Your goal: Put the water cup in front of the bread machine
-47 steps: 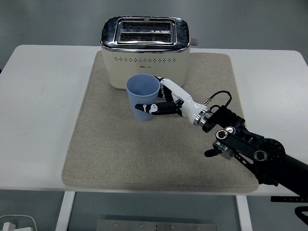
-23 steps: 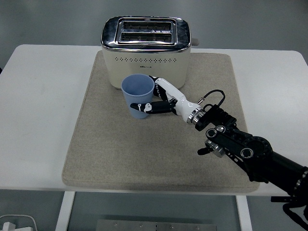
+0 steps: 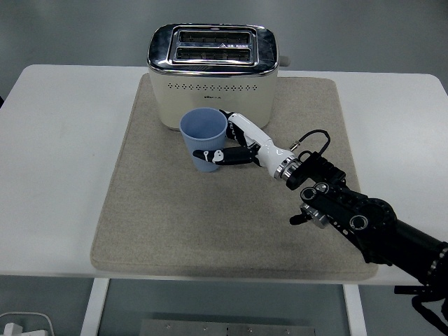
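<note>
A light blue water cup (image 3: 204, 139) stands upright on the beige mat (image 3: 168, 210), just in front of the cream and chrome bread machine (image 3: 212, 73) at the back of the mat. My right hand (image 3: 234, 145) comes in from the lower right and is wrapped around the cup's right side: the thumb lies across its front, the other fingers curl behind it. The cup's base looks to be at the mat; I cannot tell whether it rests on it. The left arm is out of view.
The white table (image 3: 56, 161) extends to both sides of the mat. The bread machine's lever (image 3: 284, 60) sticks out on its right side. My black right forearm (image 3: 364, 224) lies over the mat's front right corner.
The hand and cup shifted slightly left toward the bread machine's front, then came back a little to the right. The grasp on the cup is unchanged.
</note>
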